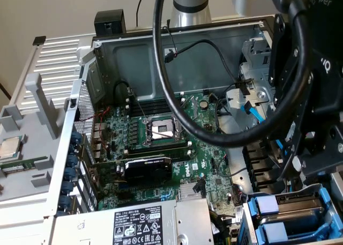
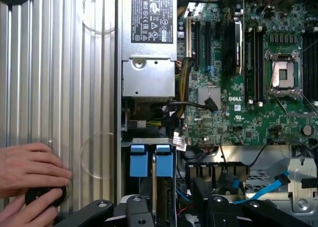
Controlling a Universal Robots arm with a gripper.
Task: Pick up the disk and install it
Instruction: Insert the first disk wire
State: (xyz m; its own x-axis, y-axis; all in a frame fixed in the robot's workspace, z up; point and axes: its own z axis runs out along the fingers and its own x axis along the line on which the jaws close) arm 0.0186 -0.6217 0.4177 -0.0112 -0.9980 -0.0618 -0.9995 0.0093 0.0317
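Starting at the exterior view's left: a small square chip (image 1: pixel 8 147) and a memory stick (image 1: pixel 21 164) lie on the grey surface (image 1: pixel 32 202) outside the case (image 1: pixel 107 57). Inside the case are the green board (image 1: pixel 209 175) with its open processor socket (image 1: pixel 161 128), a black graphics card (image 1: pixel 147 170), and the power supply (image 1: pixel 144 223) along the near edge.

At the lower right is the drive cage (image 1: pixel 247 215) with two blue-framed drives standing side by side, barely a gap between them. The disk (image 2: pixel 164 163) is the one further from the case's outer wall, next to the other drive (image 2: pixel 138 160). The end effector (image 2: pixel 174 212) hangs right over it. It's apart, not clamped on.

It's tight there. A thick black cable (image 1: pixel 177 105) loops across the board, and a person's hand (image 2: pixel 30 170) rests on the ribbed panel (image 2: pixel 74 88) outside the cage.
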